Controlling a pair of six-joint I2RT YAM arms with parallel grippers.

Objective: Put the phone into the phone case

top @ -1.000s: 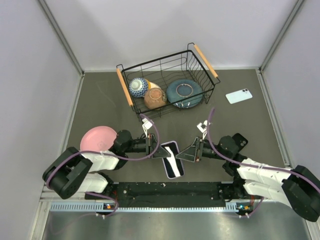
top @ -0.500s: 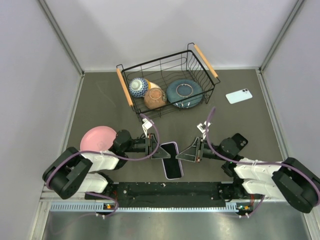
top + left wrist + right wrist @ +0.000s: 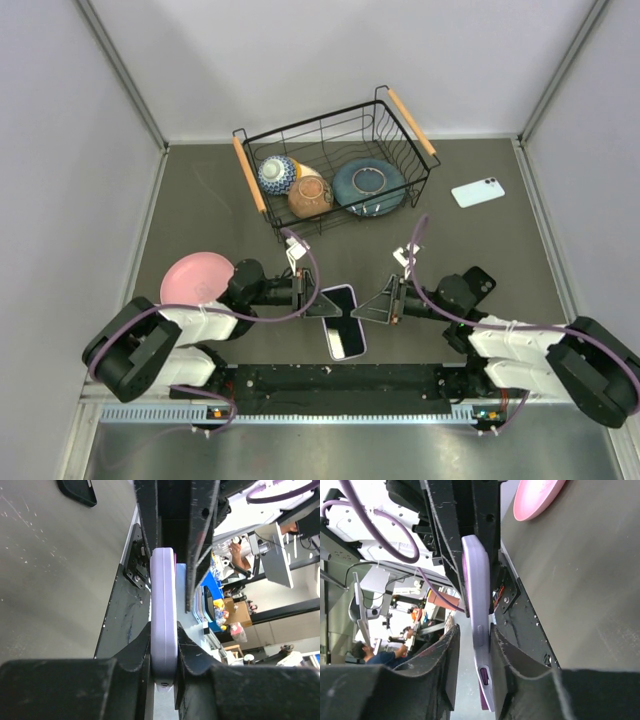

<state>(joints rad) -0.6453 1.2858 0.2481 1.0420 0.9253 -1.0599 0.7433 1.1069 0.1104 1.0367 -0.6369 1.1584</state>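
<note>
the phone [image 3: 342, 325], black and glossy, is seen framed by the pale lavender phone case [image 3: 164, 590] between both arms, near the table's front edge. the case is pinched by the left gripper [image 3: 164, 630]. it is straddled by the right gripper [image 3: 474, 629], but whether it is clamped there cannot be told. three bowls [image 3: 309, 196] are held in one wire basket [image 3: 249, 174]. one pink plate [image 3: 195, 277], one pale blue phone [image 3: 477, 191] and one black handset [image 3: 481, 281] are counted.

The phone case [image 3: 164, 630] — smooth, matt lavender plastic; the phone [image 3: 340, 312] glossy black glass.
</note>
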